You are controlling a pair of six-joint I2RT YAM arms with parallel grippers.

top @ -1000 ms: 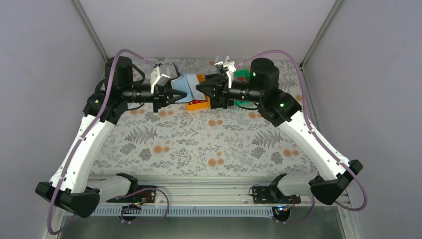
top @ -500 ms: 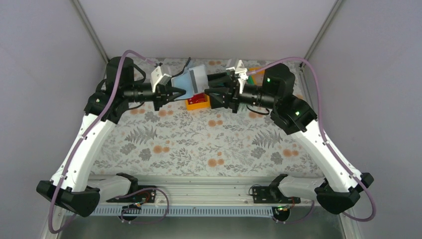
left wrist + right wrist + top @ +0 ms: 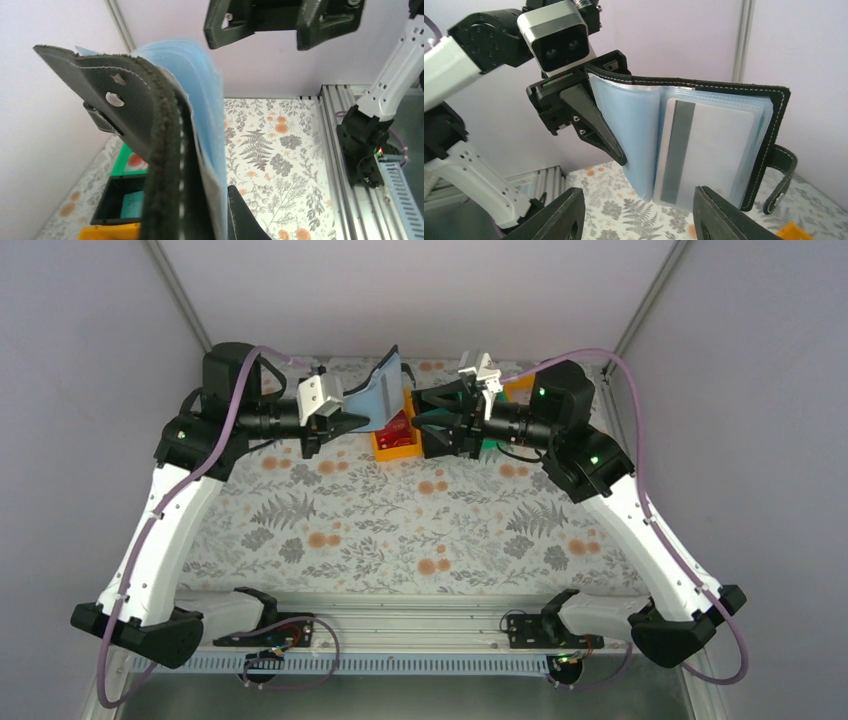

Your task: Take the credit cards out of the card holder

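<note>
Left gripper point(image 3: 348, 422): pressed together on the holder's left half, one finger on the blue inner pages and the other behind the black cover.
Holder point(image 3: 644, 135): was held in the air, open like a book and standing on edge; in the top view it sat just up and left of the orange bin point(image 3: 395, 446), clear of the table point(image 3: 400, 530).
Card point(image 3: 706, 150): one pale card with a grey stripe sat in the front sleeve of the right half, and only its face showed through the plastic. Whether more cards lay in the sleeves behind could not be told.
Tab point(image 3: 781, 175): hung loose from the right cover's outer edge, unfastened.
Right gripper point(image 3: 639, 215): fingers spread wide and holding nothing. It faced the holder's open side, just right of the bin in the top view.
Handling, holder: probably light and floppy. The soft plastic pages bowed, and with only one half pinched the free half would likely swing under a pull.
Handling, card: likely thin, stiff and slick, and snug in its sleeve.
Where to grip: the card's edge at the sleeve mouth, pinched flat across both faces. Which edge that mouth was on did not show.
Risk: a pinch that also caught the sleeve would drag the whole page.
</note>
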